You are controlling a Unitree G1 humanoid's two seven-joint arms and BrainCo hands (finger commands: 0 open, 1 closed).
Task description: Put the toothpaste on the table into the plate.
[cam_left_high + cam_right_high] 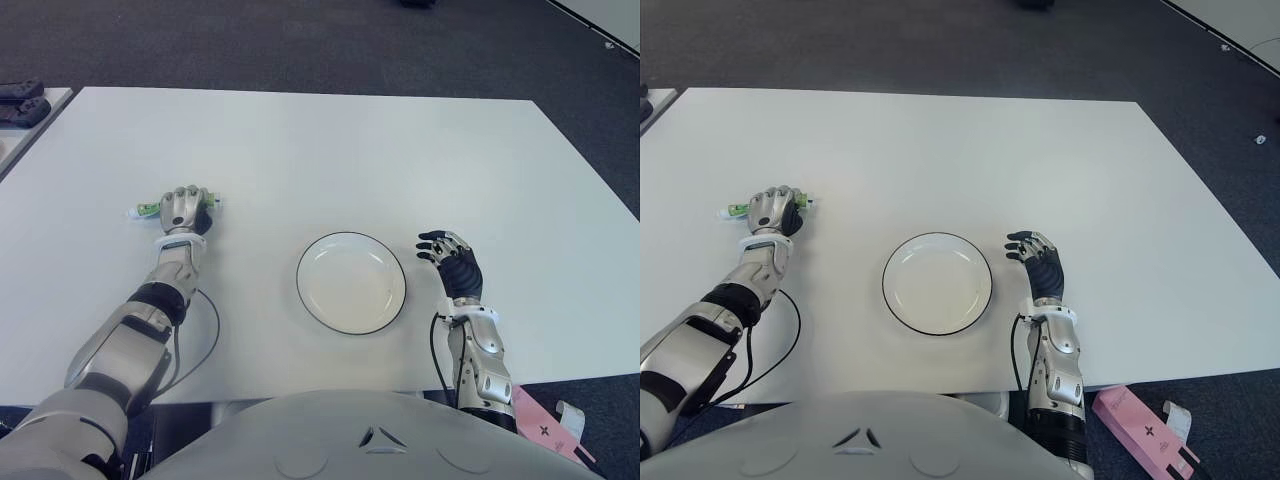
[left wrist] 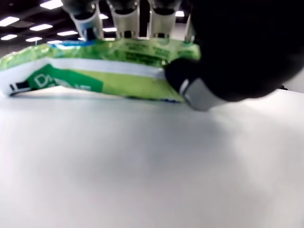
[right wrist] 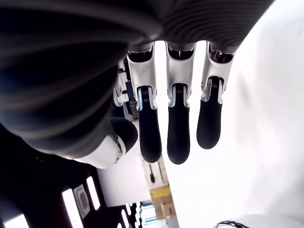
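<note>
A green and white toothpaste tube (image 1: 146, 210) lies on the white table (image 1: 330, 150) at the left, its ends sticking out on both sides of my left hand (image 1: 184, 208). That hand sits over the tube with its fingers curled around it; the left wrist view shows the tube (image 2: 95, 71) pinched between fingers and thumb, still touching the tabletop. A white plate with a dark rim (image 1: 351, 281) sits near the table's front middle, holding nothing. My right hand (image 1: 450, 256) shows just right of the plate, fingers relaxed and holding nothing.
A pink box (image 1: 1140, 432) lies on the floor beyond the table's front right corner. Dark objects (image 1: 20, 100) sit on a neighbouring surface at the far left. Dark carpet surrounds the table. A cable (image 1: 205, 330) loops along my left forearm.
</note>
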